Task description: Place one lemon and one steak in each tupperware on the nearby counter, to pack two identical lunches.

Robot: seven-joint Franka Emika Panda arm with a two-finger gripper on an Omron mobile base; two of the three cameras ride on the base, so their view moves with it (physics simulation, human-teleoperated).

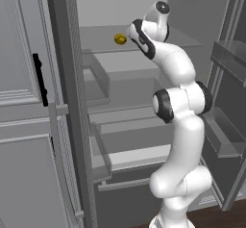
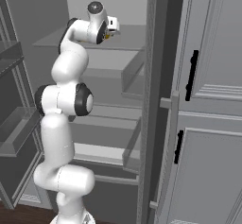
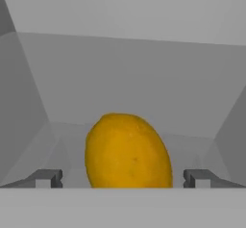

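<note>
An orange-yellow lemon (image 1: 120, 39) lies on the upper shelf (image 1: 101, 35) of an open fridge. In the hand view the lemon (image 3: 129, 151) stands close and large between the two dark fingertips (image 3: 48, 178), which sit far apart on either side of it without touching. My gripper (image 3: 123, 179) is open around the fruit. From the right base view the hand (image 2: 112, 28) reaches onto that shelf and a sliver of the lemon (image 2: 108, 36) shows beside it. The steaks, the tupperwares, the other lemon and the counter are out of view.
Below the shelf come further grey shelves and a drawer (image 1: 125, 73). The open fridge door with its bins (image 1: 229, 58) stands to the right of the arm. Grey panelled doors with black handles (image 2: 191, 74) flank the fridge. Shelf walls close in on both sides of the hand.
</note>
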